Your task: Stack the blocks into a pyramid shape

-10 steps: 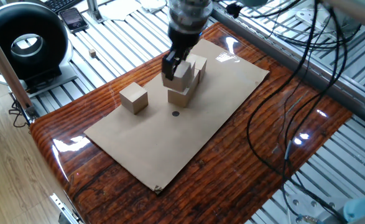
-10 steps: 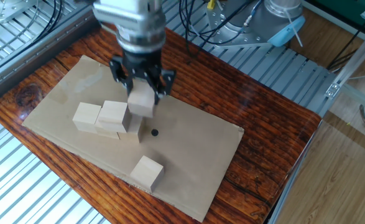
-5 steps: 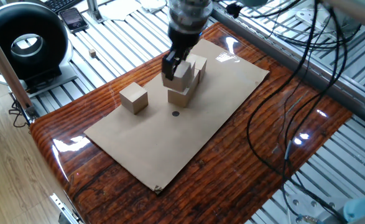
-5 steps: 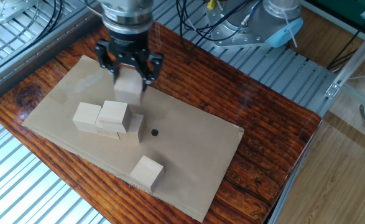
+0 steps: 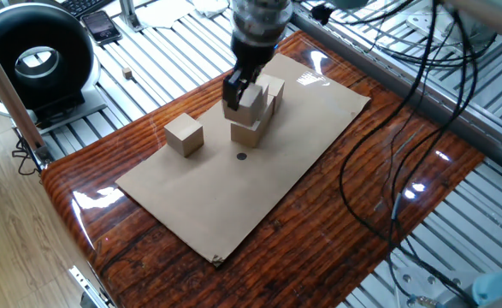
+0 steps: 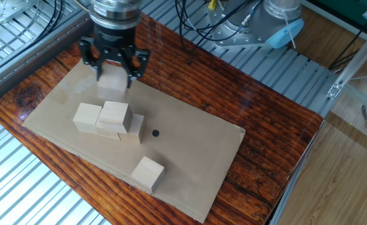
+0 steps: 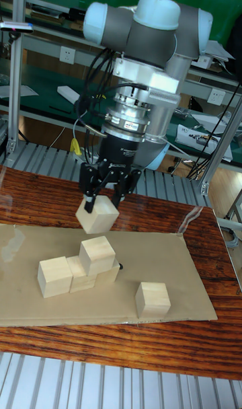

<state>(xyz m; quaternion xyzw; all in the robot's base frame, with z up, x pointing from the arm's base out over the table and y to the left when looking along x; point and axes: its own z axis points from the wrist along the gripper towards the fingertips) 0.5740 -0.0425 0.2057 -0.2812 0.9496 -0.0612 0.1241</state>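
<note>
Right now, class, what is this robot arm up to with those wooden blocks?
The gripper holds one wooden cube in the air above a partial stack on the cardboard sheet. The stack has a bottom row of cubes with one cube on top. Another cube sits alone on the sheet, apart from the stack. The pyramid is not finished.

A cluster of blocks (image 6: 106,120) sat on the board (image 6: 189,150) covering the worktop (image 6: 277,137), one block (image 6: 117,114) stacked on top; a lone block (image 6: 147,173) lay apart; the tool (image 6: 112,72) held another block (image 6: 112,85) above the cluster.
</note>
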